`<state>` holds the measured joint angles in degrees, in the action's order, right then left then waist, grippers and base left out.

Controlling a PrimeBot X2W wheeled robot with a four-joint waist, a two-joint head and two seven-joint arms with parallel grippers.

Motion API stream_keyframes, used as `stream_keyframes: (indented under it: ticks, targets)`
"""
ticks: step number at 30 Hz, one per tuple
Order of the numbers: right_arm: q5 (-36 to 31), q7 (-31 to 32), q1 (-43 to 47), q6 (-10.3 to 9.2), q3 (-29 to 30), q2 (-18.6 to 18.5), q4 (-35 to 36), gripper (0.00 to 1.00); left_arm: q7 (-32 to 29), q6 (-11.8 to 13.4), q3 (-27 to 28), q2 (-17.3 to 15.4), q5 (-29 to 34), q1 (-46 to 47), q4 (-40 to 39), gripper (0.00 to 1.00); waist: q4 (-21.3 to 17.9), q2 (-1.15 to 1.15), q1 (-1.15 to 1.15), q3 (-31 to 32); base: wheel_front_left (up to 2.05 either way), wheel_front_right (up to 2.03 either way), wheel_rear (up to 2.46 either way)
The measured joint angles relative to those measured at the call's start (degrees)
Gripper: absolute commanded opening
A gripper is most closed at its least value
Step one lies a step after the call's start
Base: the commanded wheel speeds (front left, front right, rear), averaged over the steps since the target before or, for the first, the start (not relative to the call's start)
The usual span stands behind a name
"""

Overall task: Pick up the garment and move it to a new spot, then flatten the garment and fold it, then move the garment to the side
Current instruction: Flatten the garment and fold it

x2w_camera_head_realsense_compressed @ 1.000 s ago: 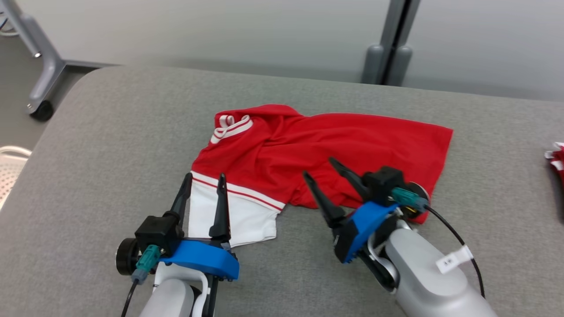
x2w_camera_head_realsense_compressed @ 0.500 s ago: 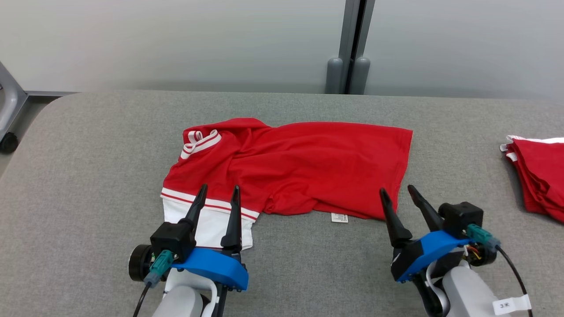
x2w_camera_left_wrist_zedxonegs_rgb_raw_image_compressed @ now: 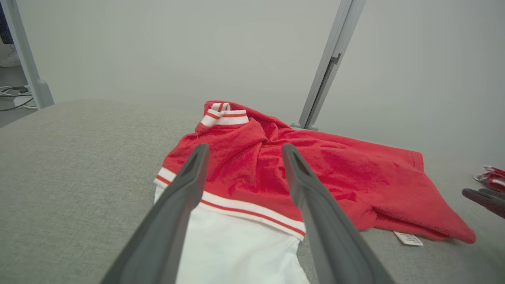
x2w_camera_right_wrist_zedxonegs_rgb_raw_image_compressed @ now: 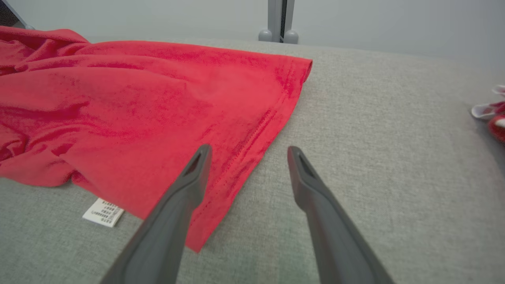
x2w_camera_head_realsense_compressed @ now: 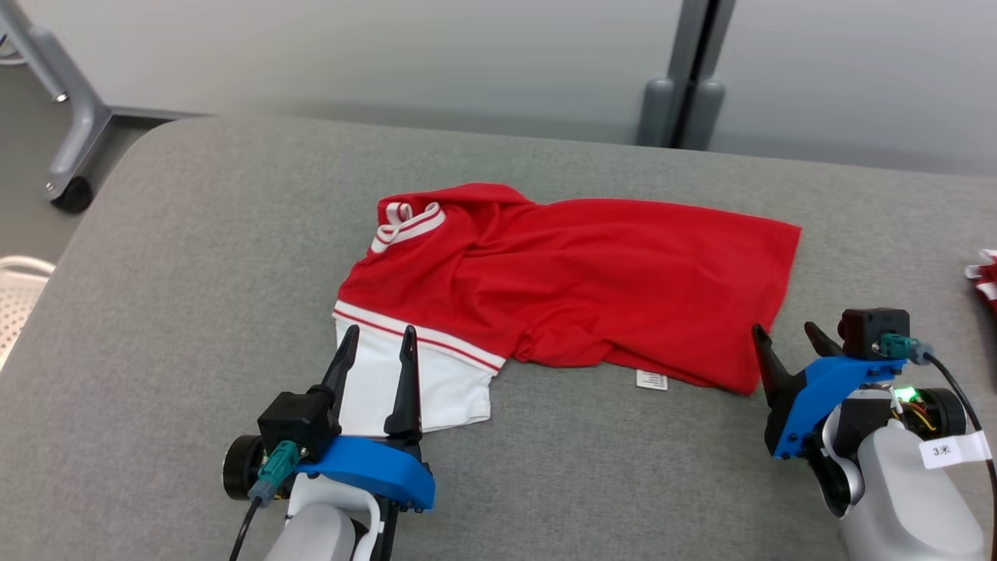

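Observation:
The garment is a red shirt with a white sleeve and striped trim. It lies loosely spread on the grey table. My left gripper is open, its fingers just above the white sleeve; in the left wrist view the left gripper frames the striped band of the garment. My right gripper is open and empty beside the shirt's near right corner. The right wrist view has the right gripper straddling the hem of the garment. A white label pokes out at the near edge.
Folded red clothes lie at the table's right edge. A grey post stands behind the table against the pale wall. To the left are a wheeled frame leg and a white basket on the floor.
My right gripper has moved from above the shirt's near middle out to its right corner, uncovering the label. The head camera swung aside and back. The left gripper barely moved.

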<state>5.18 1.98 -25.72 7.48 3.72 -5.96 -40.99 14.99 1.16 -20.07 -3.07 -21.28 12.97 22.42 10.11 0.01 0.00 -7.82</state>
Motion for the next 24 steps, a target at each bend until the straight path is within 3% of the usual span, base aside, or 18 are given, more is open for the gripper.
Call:
stream_keyframes:
  ticks: [9,10,11,12,13,14,20,24]
  targets:
    - [3.3,4.1,-2.4,0.00,1.6,-0.3,-5.9,1.00,0.0,0.4,0.6,0.1,-0.3,0.2,-0.8,1.00,4.3,0.00,0.00,-2.7,0.00,0.00,0.00]
    - [4.2,3.9,-2.5,0.00,1.5,-0.1,-6.0,0.86,0.0,0.4,0.7,0.1,-0.3,0.2,-0.9,1.00,4.5,0.00,0.00,-2.9,0.00,0.00,0.00]
    - [5.0,3.4,-2.7,0.00,1.3,0.0,-6.0,0.49,0.0,0.5,0.7,0.1,-0.3,0.2,-0.9,1.00,4.6,0.00,0.00,-3.0,0.00,0.00,0.00]
    - [5.7,2.8,-2.8,0.00,0.8,0.1,-5.9,0.41,0.0,0.6,0.8,0.1,-0.3,0.2,-1.0,1.00,4.7,0.00,0.00,-3.1,0.00,0.00,0.00]
    - [6.5,2.0,-2.9,0.01,0.2,0.2,-5.5,0.13,0.0,0.6,0.9,0.1,-0.3,0.2,-1.1,1.00,4.6,0.00,0.00,-3.1,0.00,0.00,0.00]
    - [6.8,1.2,-3.0,0.01,-0.5,0.2,-5.2,0.00,0.0,0.6,1.1,0.1,-0.3,0.2,-1.2,1.00,4.4,0.00,0.00,-3.1,0.00,0.00,0.00]
    - [8.3,-3.1,-3.4,0.01,-3.7,-1.6,0.6,0.00,0.0,0.8,1.3,0.1,0.2,0.2,-1.6,1.00,2.8,0.00,0.00,-2.9,0.00,0.00,0.00]
    - [10.0,-2.5,-3.3,0.01,-5.1,-3.3,7.7,0.00,0.0,0.8,1.3,0.1,0.3,0.2,-1.9,1.00,2.0,0.00,-0.01,-3.1,0.00,0.00,0.00]
